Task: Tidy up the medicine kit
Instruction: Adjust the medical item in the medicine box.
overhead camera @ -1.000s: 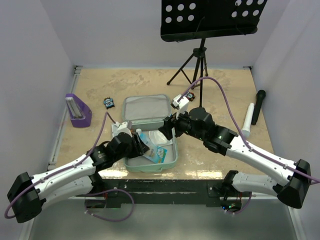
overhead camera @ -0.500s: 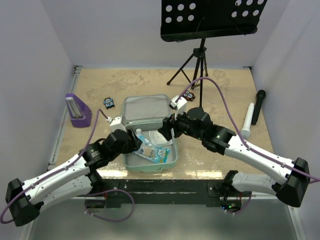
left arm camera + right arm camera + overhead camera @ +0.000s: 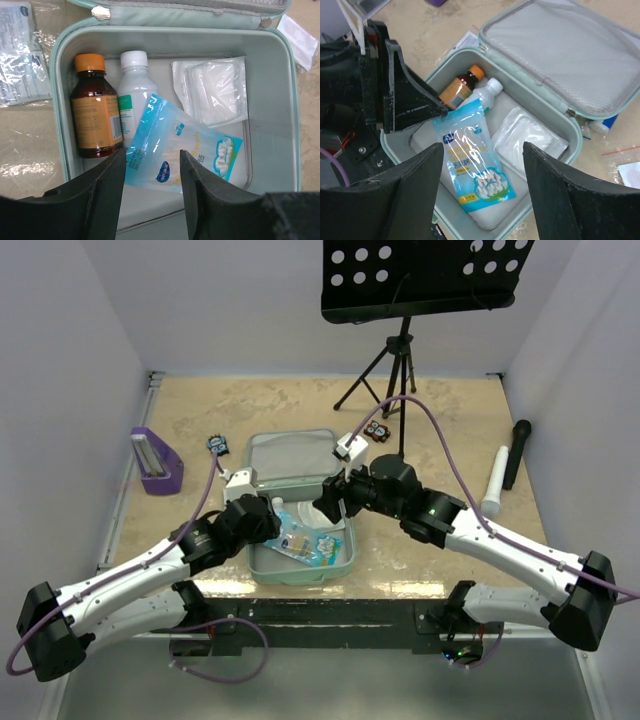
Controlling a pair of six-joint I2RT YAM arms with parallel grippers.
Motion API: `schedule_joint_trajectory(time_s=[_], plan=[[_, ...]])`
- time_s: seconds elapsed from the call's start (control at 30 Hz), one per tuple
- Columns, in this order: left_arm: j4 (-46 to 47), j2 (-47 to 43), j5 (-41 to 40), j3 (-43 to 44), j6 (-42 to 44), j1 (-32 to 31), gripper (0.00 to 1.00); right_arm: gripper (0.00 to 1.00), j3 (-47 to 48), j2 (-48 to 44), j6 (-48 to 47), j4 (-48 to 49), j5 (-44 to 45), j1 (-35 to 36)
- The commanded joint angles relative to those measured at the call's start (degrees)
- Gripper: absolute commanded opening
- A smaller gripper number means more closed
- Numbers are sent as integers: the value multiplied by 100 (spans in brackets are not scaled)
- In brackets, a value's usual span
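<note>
**Left gripper** (image 3: 150,200): its black fingers stand apart with nothing clasped. It hangs over the near part of the medicine kit (image 3: 282,115), a mint-green, round-cornered soft case lying on the tan tabletop (image 3: 450,410) just ahead of the two arm bases. Directly beneath the gap lies a blue-and-clear plastic pouch of white cotton (image 3: 175,155), resting tilted on the case floor.

**Right gripper** (image 3: 482,200): the fingers are spread wide and empty, poised above the same case from its right side.

**Case contents:** an amber bottle with an orange cap (image 3: 95,120) lies along the left wall. A white bottle with a green label (image 3: 132,95) lies just beside it, and the pouch overlaps its lower part. A clear packet of white gauze (image 3: 215,92) lies in the far right corner.

**Lid:** the hinged lid with grey mesh lining (image 3: 570,55) is folded back flat.

**Surroundings:** clear sachets (image 3: 20,65) lie on the table left of the case. A small purple stand (image 3: 155,462) sits well apart at the left edge.
</note>
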Motion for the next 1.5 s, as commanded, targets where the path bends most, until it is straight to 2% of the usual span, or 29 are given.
schedule_joint_trajectory(time_s=[0.0, 0.1, 0.23, 0.37, 0.57, 0.63, 0.73, 0.8, 0.93, 1.03, 1.47], plan=[[-208, -138, -628, 254, -214, 12, 52, 70, 68, 410, -234, 28, -534, 291], [-402, -419, -901, 264, -514, 82, 51, 72, 191, 832, -304, -148, -315, 652], [-534, -762, -1121, 88, -795, 266, 51, 70, 209, 1122, -95, -44, 54, 723], [-482, -921, -1007, -132, -901, 486, 50, 65, 341, 1421, 222, 193, 284, 723], [-446, -1070, -928, -325, -910, 557, 49, 64, 727, 2159, 276, 615, 213, 714], [-473, -1158, -928, -360, -892, 557, 49, 58, 885, 2387, 328, 625, 353, 671], [-534, -1272, -945, -413, -901, 557, 49, 40, 1097, 2687, 504, 476, 757, 557], [-552, -1351, -963, -466, -919, 557, 49, 31, 1167, 2775, 557, 449, 1082, 486], [-543, -1413, -919, -554, -972, 557, 49, 21, 1351, 3047, 461, 247, 1329, 407], [-526, -1361, -858, -510, -893, 557, 49, 17, 1519, 3267, 206, 36, 1356, 407], [-464, -1747, -980, -747, -1024, 557, 48, 14, 1449, 3610, 144, 159, 900, 433]])
